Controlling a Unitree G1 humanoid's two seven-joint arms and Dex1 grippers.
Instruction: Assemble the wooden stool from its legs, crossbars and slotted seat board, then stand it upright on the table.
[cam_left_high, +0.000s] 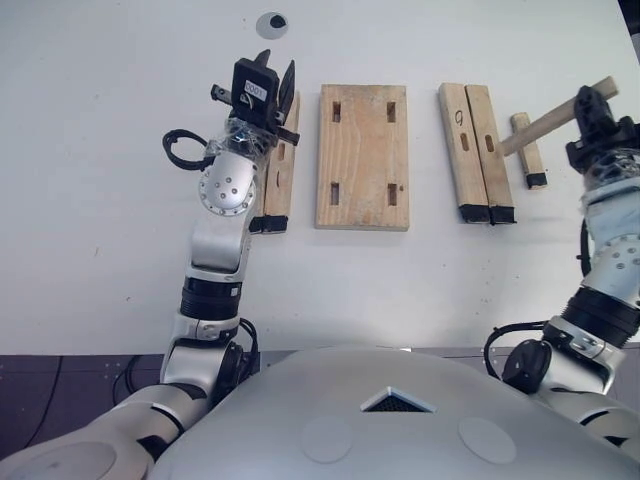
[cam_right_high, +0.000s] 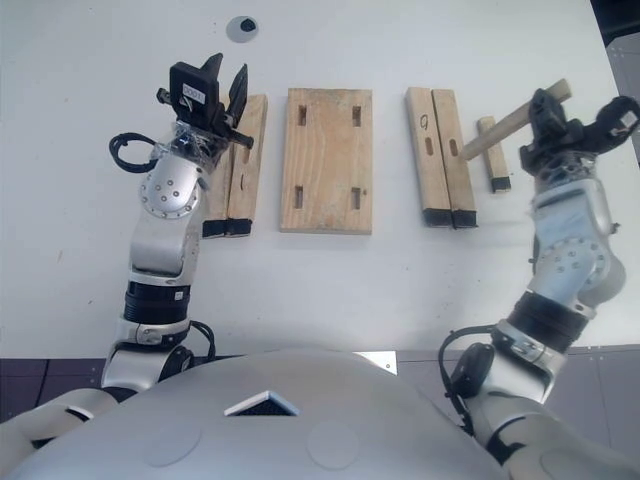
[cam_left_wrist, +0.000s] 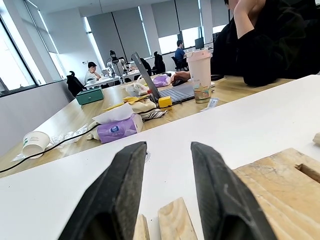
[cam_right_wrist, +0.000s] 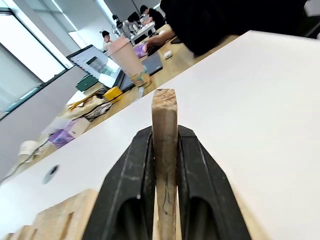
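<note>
- Slotted seat board (cam_left_high: 362, 157) lies flat mid-table, between two pairs of legs (cam_left_high: 477, 155).
- Left gripper (cam_left_high: 279, 62) hovers above the left pair's far end, jaws spread.
- Right gripper (cam_right_high: 545, 105), over the table's right side, pinches a raised, tilted crossbar (cam_left_high: 545, 122).

There's the left pincer (cam_left_high: 278, 66), fingers spread, hovering over the far end of the left pair of legs (cam_left_high: 284, 165), which lie flat on the table (cam_left_high: 100, 150) just beside the slotted seat board (cam_left_high: 362, 157). Over on the right, the right pincer (cam_left_high: 588, 102) is clamped on a crossbar (cam_left_high: 545, 122), holding it tilted above a second crossbar (cam_left_high: 532, 165) that lies next to the right pair of legs (cam_left_high: 485, 170), and a small round disc (cam_left_high: 271, 24) sits at the table's far edge
</note>
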